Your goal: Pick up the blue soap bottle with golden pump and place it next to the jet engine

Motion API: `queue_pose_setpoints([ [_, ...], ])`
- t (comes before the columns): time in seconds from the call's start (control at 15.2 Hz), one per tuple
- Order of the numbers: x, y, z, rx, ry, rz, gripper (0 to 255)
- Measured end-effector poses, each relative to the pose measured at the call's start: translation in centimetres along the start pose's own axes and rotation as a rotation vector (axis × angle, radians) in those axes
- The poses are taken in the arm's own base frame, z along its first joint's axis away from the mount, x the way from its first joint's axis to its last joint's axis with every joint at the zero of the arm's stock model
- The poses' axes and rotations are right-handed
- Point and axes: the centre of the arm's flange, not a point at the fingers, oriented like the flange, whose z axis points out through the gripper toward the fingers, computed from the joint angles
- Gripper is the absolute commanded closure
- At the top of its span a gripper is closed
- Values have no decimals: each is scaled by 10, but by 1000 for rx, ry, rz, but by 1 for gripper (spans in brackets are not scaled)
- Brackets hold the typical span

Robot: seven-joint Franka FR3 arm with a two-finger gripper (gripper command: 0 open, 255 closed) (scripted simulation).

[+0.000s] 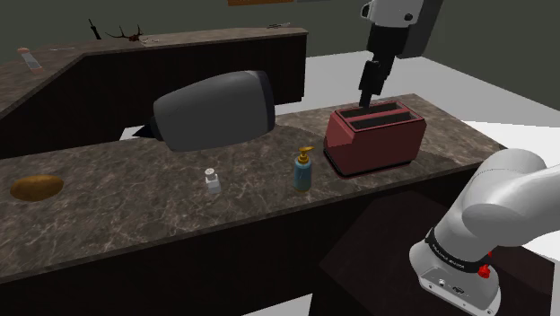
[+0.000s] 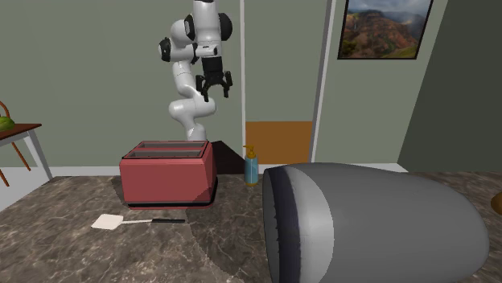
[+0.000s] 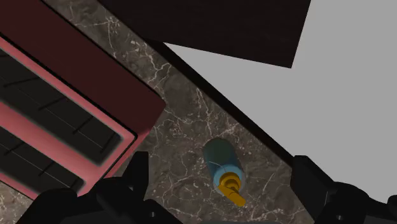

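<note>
The claw (image 2: 215, 88) hangs open, holding nothing, its two black fingers (image 3: 137, 170) spread wide, high above the far end of a red toaster (image 1: 375, 136) on a dark marbled counter (image 1: 135, 211). In the wrist view the blue bottle (image 3: 222, 161) stands far below between the fingers, untouched, its gold pump (image 3: 231, 189) pointing up at the camera. The bottle is upright near the counter's near edge, just to the shoulder view's left of the toaster and apart from it. The grey jet engine (image 1: 215, 109) lies on its side farther left and farther back, near the bottle but not touching. A small white bottle (image 1: 213, 182) stands to the left of the blue one. A white spatula (image 2: 109, 222) lies beside the toaster in the second exterior view.
</note>
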Motion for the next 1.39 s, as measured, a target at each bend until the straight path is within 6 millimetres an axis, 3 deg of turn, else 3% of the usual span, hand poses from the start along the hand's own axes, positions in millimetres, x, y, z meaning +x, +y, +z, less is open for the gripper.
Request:
queue_pose_setpoints([
  [0.13, -1, -1, 6, 0, 8, 7, 0],
  [0.26, 2, -7, 25, -1, 36, 32, 0],
  [0.53, 5, -26, 73, -4, 108, 92, 0],
  [1.25, 51, -58, 204, -14, 311, 268, 0],
  [1.39, 56, -62, 218, -14, 338, 287, 0],
])
